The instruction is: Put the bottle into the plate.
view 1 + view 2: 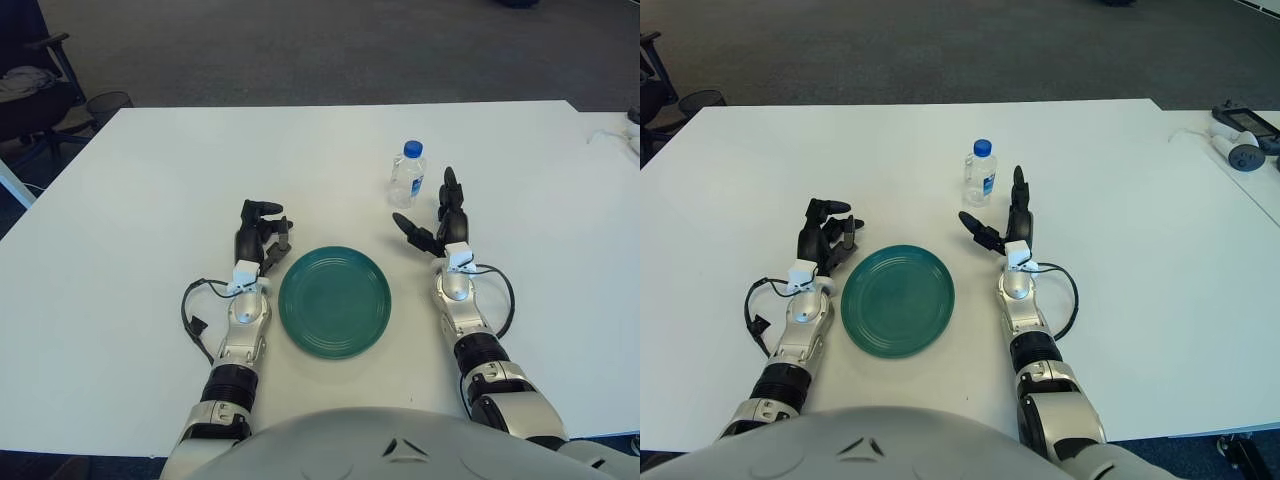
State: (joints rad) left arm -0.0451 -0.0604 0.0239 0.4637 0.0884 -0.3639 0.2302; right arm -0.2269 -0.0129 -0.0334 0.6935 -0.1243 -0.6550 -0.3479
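On the white table (150, 200), the green plate (334, 301) lies flat between both hands. Left hand (258, 238): fingers curled, holding nothing, beside the plate's left rim. Right hand (437, 222): fingers spread, empty, near the upright bottle (408, 175), not touching it.

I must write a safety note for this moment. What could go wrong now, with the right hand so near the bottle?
1. The bottle stands upright, narrow and tall; the open right hand just before it could knock it over while closing.
2. A toppled bottle might roll across the bare table.
3. The green plate is shallow, so the bottle may tip when set down. The left hand shows beside the plate's left edge.
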